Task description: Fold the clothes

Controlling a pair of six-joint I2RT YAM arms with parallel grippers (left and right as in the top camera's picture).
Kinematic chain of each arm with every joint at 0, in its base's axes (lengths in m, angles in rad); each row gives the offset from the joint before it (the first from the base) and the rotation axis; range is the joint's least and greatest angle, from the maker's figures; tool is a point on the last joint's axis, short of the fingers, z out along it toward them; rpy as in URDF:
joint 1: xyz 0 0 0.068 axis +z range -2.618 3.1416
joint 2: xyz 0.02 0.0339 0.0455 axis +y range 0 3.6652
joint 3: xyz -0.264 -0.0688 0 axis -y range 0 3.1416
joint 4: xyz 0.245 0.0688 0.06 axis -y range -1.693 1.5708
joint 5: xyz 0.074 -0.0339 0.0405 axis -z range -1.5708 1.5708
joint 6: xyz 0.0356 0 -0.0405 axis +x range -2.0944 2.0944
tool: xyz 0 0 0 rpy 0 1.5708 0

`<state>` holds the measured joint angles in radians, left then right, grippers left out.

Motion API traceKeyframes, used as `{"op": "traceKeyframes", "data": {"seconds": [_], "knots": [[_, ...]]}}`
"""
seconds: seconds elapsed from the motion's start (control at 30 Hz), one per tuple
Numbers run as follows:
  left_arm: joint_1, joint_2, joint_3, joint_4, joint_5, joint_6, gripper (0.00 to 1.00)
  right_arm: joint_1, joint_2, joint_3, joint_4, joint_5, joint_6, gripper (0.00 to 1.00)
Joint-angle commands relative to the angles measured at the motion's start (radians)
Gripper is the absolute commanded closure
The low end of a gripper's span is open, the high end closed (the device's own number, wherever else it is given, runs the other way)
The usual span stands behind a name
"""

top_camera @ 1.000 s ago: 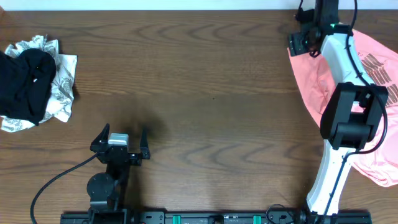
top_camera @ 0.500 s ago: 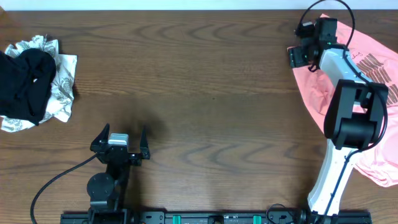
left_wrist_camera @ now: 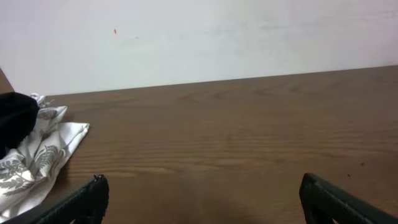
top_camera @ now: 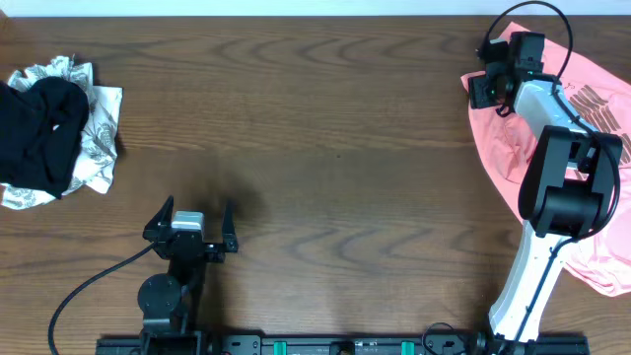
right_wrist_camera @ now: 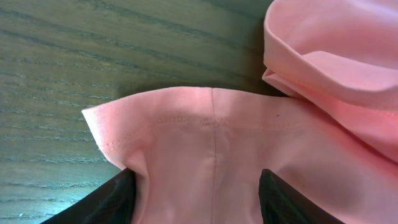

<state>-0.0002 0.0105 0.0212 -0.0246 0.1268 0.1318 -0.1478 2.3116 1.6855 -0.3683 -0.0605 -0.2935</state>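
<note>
Locating the T-shirt (top_camera: 496, 148) comes first, says the student; where does it lie?

Legend: At the far right corner of the bench (top_camera: 335, 118). It is a rumpled salmon-pink heap running down the right edge, with rows of dark lettering (top_camera: 599, 104) showing near the far end.

Student: And what is nearest to it?

Legend: The right arm reaches out over the shirt, and the right pincer (top_camera: 490, 91) sits at the garment's far left edge. In the right wrist view a stitched hem (right_wrist_camera: 186, 118) lies between the two dark fingers (right_wrist_camera: 112, 202). The jaws stand parted astride the cloth, not pinched shut on it. Beyond the hem a second fold of pink fabric curls over bare wood.

Student: What about the other arm?

Legend: The left pincer (top_camera: 194, 219) is near the front of the bench, left of centre and well apart from the shirt. Its jaws are spread wide and hold nothing. A black cable (top_camera: 89, 286) trails from the pincer toward the front left.

Student: Anything else on the bench?

Legend: At the far left corner there is a black garment (top_camera: 39, 133) resting on a white patterned cloth (top_camera: 99, 138). The pair is also seen at the left margin of the left wrist view.
</note>
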Motion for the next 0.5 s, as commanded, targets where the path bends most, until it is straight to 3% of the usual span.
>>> {"op": "traceKeyframes", "data": {"seconds": [0.0, 0.17, 0.47], "knots": [[0.006, -0.006, -0.017, -0.034, 0.011, 0.006, 0.02, -0.011, -0.019, -0.011, 0.003, -0.049, 0.036, 0.37], [0.006, -0.006, -0.017, -0.034, 0.011, 0.006, 0.02, -0.037, -0.025, -0.008, -0.001, -0.189, 0.066, 0.33], [0.006, -0.006, -0.017, -0.034, 0.011, 0.006, 0.02, -0.105, -0.025, -0.006, -0.019, -0.221, 0.101, 0.35]]}}
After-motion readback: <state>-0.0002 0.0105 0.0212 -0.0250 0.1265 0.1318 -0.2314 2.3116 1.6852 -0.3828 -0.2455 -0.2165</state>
